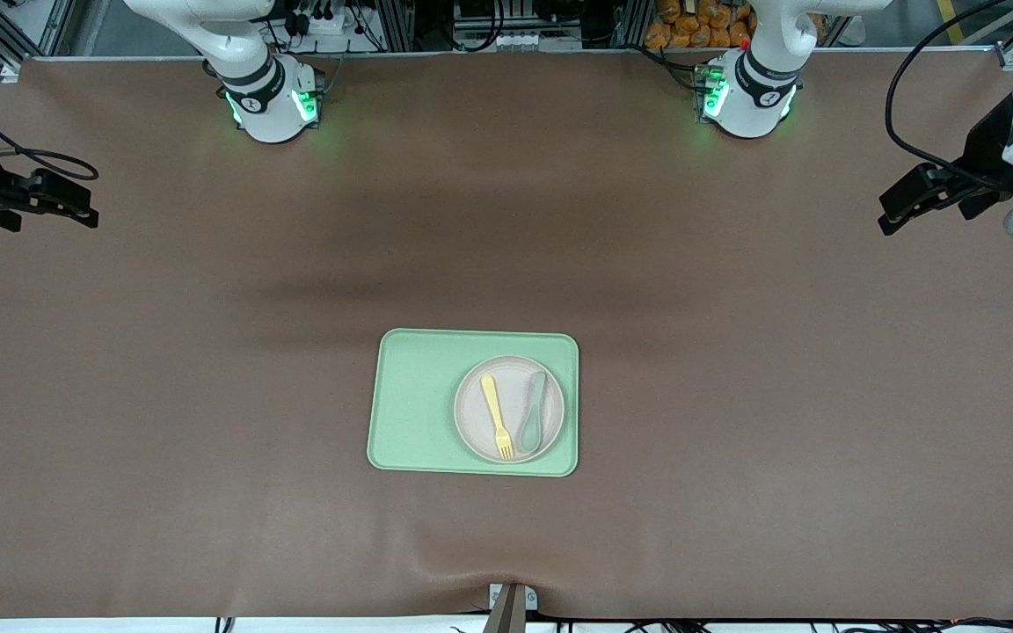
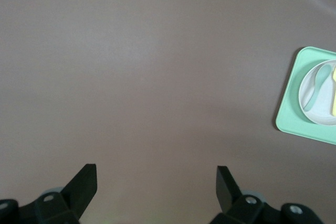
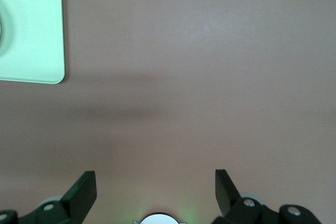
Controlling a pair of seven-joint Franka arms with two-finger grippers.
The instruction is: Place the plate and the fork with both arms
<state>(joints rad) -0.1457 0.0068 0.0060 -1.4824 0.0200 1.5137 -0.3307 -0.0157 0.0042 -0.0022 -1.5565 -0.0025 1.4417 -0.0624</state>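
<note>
A small beige plate [image 1: 509,409] sits on a light-green tray [image 1: 419,404], on the tray's half toward the left arm's end of the table. A yellow fork [image 1: 498,418] lies on the plate beside a grey-green spoon [image 1: 533,411]. My left gripper [image 1: 892,214] hangs open and empty over the table's edge at the left arm's end, well away from the tray. Over the edge at the right arm's end my right gripper [image 1: 84,211] is open with nothing in it. The left wrist view shows the plate [image 2: 317,95], part of the fork [image 2: 333,93] and its own gripper [image 2: 156,174]. In the right wrist view its gripper [image 3: 155,179] is over bare mat.
A brown mat [image 1: 735,396] covers the whole table. The tray [image 2: 294,103] stands at mid-table toward the front camera, and two corners of the tray [image 3: 31,35] show in the right wrist view. The arm bases [image 1: 273,105] stand along the table's edge farthest from the camera.
</note>
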